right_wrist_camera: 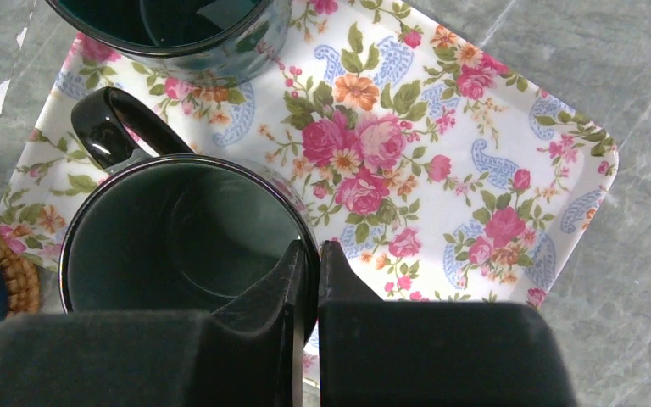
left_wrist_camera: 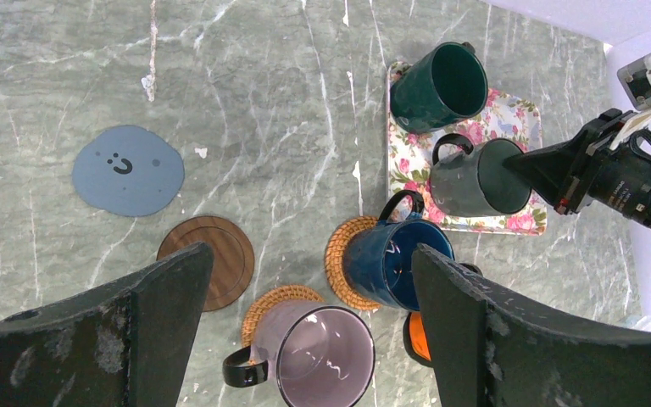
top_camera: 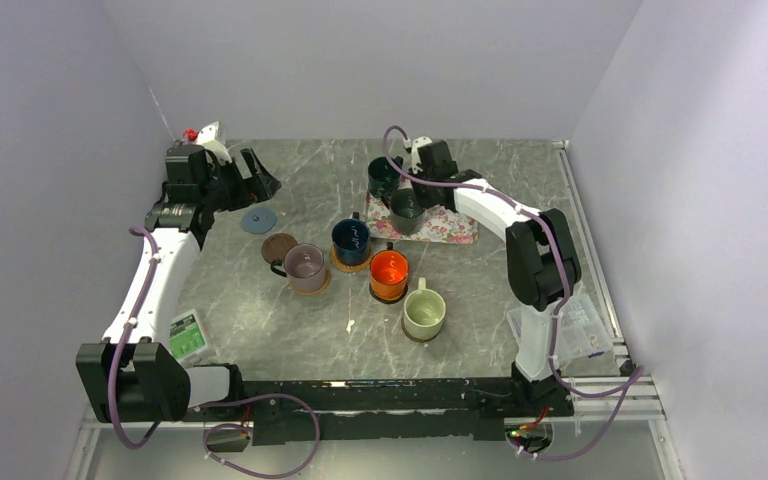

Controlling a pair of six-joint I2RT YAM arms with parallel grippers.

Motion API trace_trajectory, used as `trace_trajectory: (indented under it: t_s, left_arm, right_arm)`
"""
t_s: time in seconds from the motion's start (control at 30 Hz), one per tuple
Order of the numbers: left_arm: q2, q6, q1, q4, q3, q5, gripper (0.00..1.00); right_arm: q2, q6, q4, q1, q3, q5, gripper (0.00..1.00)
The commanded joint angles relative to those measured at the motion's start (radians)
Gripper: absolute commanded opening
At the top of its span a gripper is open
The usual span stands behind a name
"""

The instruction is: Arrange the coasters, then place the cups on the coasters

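Note:
My right gripper is shut on the rim of the dark grey cup, one finger inside and one outside. That cup stands on the floral mat beside the dark green cup. The mauve cup and the navy cup sit on tan woven coasters. On a black coaster stands the orange cup, and the cream cup is on a dark one. The grey-blue coaster and a dark brown coaster lie bare. My left gripper hangs open high above them, holding nothing.
A green and white packet lies by the left arm's base. A clear plastic box sits at the right edge beside the right arm's base. Walls close in the table on the left, back and right.

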Motion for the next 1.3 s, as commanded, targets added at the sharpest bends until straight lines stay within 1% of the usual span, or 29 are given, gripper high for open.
trace_trajectory:
  t_s: [0.0,0.1,0.17,0.27,0.33,0.43,0.57,0.8,1.07,1.17,1.27]
  left_arm:
    - [-0.012,0.006,-0.004,0.011,0.023,0.006,0.94]
    - [-0.016,0.007,-0.005,0.009,0.025,0.001,0.94]
    - [-0.02,0.012,-0.004,0.015,0.021,-0.003,0.94]
    - [-0.002,0.015,-0.004,0.015,0.018,-0.032,0.94]
    - [0.016,0.01,0.009,-0.005,0.035,-0.015,0.94]
    - [0.005,-0.012,0.028,0.012,0.024,0.007,0.94]
    - [-0.023,-0.008,0.029,0.025,0.012,-0.01,0.94]
    - [-0.058,-0.009,0.029,0.024,0.009,-0.032,0.94]
    - [-0.109,0.0,0.029,0.025,0.001,-0.097,0.94]
    - [-0.113,-0.003,0.03,0.02,0.004,-0.105,0.94]
    - [-0.124,-0.013,0.033,0.01,0.006,-0.144,0.94]
  right_arm:
    - [-0.04,0.057,-0.023,-0.004,0.035,0.04,0.0]
    - [-0.084,0.066,-0.049,-0.004,0.054,0.065,0.0]
    - [-0.123,0.106,-0.062,-0.004,0.064,0.073,0.0]
    - [-0.184,0.142,-0.089,-0.001,0.085,0.066,0.0]
    - [-0.226,0.168,-0.103,0.007,0.093,0.053,0.0]
    - [-0.27,0.198,-0.126,0.036,0.112,0.047,0.0]
    - [-0.29,0.198,-0.164,0.105,0.172,0.073,0.0]
    - [-0.196,0.192,-0.238,0.221,0.385,0.116,0.0]
    - [0.062,0.208,-0.319,0.329,0.717,0.111,0.0]
    - [0.144,0.221,-0.313,0.351,0.789,0.096,0.0]
    - [0.185,0.235,-0.284,0.362,0.815,0.071,0.0]
